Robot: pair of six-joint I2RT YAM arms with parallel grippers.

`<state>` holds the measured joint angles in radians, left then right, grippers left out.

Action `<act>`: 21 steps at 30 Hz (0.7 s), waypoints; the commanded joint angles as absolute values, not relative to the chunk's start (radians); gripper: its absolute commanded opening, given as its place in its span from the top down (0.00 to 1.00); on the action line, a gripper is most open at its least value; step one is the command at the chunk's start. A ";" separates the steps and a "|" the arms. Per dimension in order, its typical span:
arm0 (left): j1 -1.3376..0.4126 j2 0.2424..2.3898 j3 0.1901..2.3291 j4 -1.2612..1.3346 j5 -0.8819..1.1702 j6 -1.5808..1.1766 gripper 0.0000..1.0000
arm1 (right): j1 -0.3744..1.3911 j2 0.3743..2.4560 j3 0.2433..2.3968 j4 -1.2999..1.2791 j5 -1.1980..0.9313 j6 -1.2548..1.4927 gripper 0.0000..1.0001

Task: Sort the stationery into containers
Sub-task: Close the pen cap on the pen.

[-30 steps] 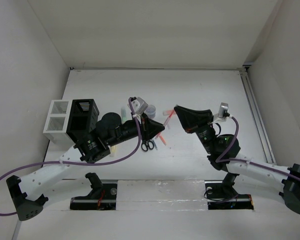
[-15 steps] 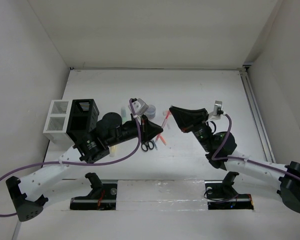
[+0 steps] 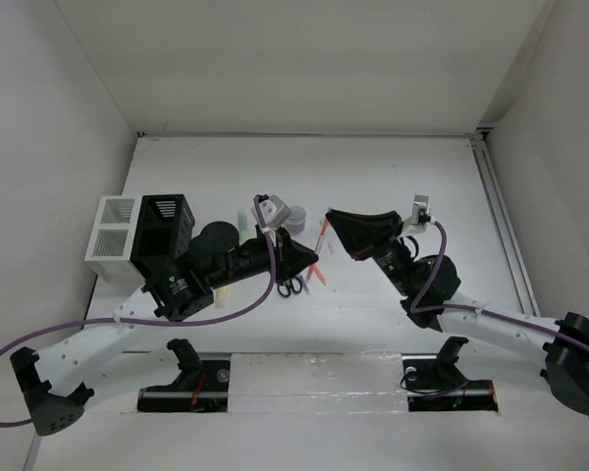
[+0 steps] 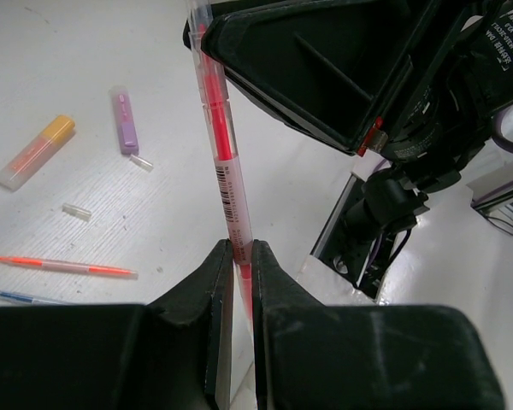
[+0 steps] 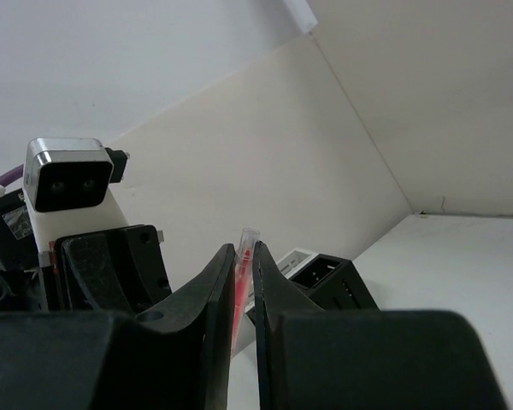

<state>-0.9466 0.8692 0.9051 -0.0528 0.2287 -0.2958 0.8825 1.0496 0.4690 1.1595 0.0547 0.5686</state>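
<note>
- My left tool (image 4: 242, 256) is clamped on the middle of the red pen (image 4: 222, 145), which is held up over the middle of the worktop (image 3: 393, 167).
- My right tool (image 5: 244, 266) pinches the same pen's one end.
- The black organiser (image 3: 162, 228) and the white organiser (image 3: 111, 238) stand touching at the worktop's left edge.
- An orange highlighter (image 4: 36, 152) and a purple highlighter (image 4: 124, 121) lie loose beneath the pen.

- Top view: bright, even overhead light; white table (image 3: 373, 177) nearly blown out, only soft, faint shadows.
- Left wrist view: red pen (image 4: 222, 145) sharp; left gripper (image 4: 237, 256) dark, slightly soft up close.
- Right wrist view: dimmer, greyish; right gripper (image 5: 242, 254) blurred, underexposed.
</note>
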 commanded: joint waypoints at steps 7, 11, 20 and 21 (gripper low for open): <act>-0.946 0.828 0.946 0.141 0.224 -0.278 1.00 | 0.874 1.055 0.446 1.002 -0.018 0.517 1.00; -0.946 0.828 0.946 0.141 0.212 -0.278 1.00 | 0.874 1.055 0.437 1.002 -0.028 0.517 1.00; -0.946 0.828 0.946 0.141 0.212 -0.278 1.00 | 0.874 1.055 0.428 1.020 -0.048 0.517 1.00; -0.946 0.828 0.946 0.141 0.225 -0.278 1.00 | 0.874 1.055 0.428 1.020 -0.057 0.517 0.99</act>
<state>-0.9470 0.8692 0.9051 -0.0742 0.2100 -0.2924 0.8703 1.0401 0.4583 1.1408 0.0341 0.5556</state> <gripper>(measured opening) 0.043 0.165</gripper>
